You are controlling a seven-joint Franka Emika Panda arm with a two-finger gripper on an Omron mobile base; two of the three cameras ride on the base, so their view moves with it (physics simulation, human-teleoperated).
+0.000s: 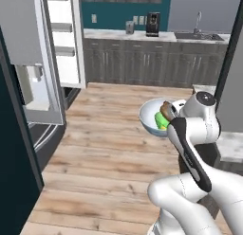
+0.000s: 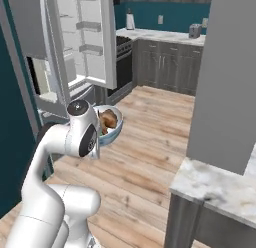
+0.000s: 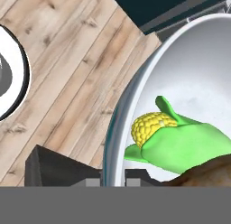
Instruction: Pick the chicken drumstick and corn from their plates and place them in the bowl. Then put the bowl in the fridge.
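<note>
The pincer point(image 3: 113, 180) is pinched tight on the rim of the bowl point(image 3: 135, 105), one tip on each side of the wall, so the bowl rides in the air over the wood floor point(image 1: 109, 149), likely on its way to the open fridge point(image 2: 85, 42). The hand view shows the corn point(image 3: 173, 137) lying inside with the chicken drumstick point(image 3: 207, 173) at the edge; the base views add the fridge's white shelves

Glossy glazed bowl point(image 3: 135, 96) — over matt wood-plank floor point(image 3: 67, 60).
</note>
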